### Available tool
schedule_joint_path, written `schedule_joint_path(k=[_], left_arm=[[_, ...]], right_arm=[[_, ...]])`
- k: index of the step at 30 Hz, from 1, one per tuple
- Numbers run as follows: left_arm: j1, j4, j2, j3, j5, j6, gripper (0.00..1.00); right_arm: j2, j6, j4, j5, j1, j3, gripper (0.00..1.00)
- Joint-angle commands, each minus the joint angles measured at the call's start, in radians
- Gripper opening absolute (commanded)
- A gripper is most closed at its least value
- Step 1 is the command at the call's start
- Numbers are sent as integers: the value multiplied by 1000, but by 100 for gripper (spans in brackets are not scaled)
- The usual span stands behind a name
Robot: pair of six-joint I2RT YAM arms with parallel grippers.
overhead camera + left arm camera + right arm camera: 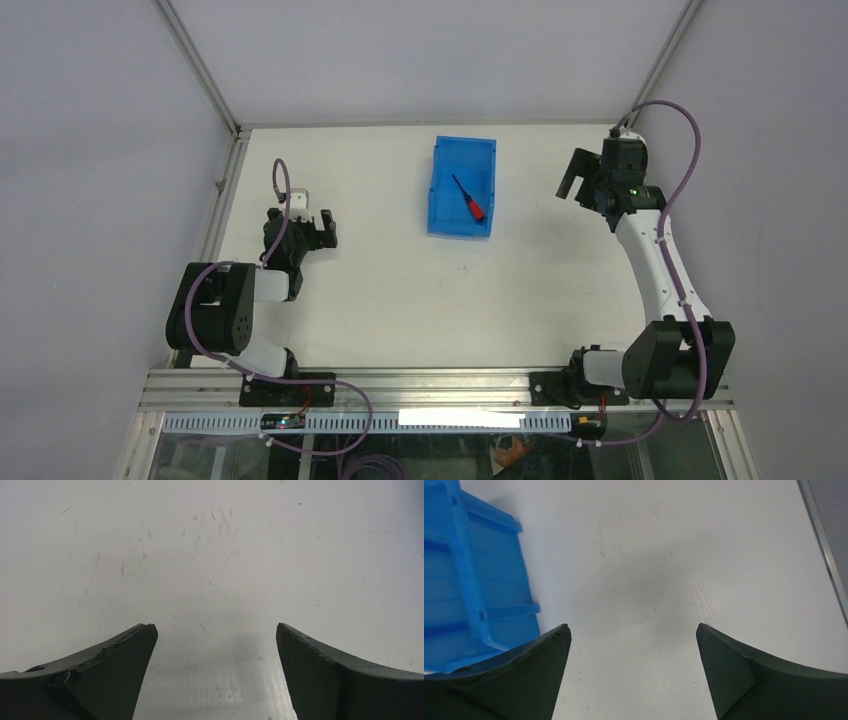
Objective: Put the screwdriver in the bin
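You've got a white table [400,300] w/ faint scratches [210,525] across it, seen up close in the left wrist view. Grey walls [90,150] on three sides. Two metal struts [200,65] run diagonally down to the far corners. Along the near edge, an alu rail [440,378], then a slotted duct [200,423] w/ a white strip [460,418] on it. Something orange [510,455] below, too small to ID.

Top view looks down from behind over the whole flat white counter [400,300]; wrist views sit close above it, the right sharing the rectangular translucent blue plastic bin [484,580].
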Motion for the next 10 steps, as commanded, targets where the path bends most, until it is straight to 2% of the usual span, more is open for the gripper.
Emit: schedule_joint_path(k=[1,6,10], left_arm=[[-8,27,-24,5,0,-19,99],[-8,27,-24,5,-1,-18,99],[-9,27,-24,5,-1,-18,99]], right_arm=[[-41,2,100,-118,1,-8,99],[-87,7,216,-130,1,-119,99],[-99,23,232,-144,1,-127,99]])
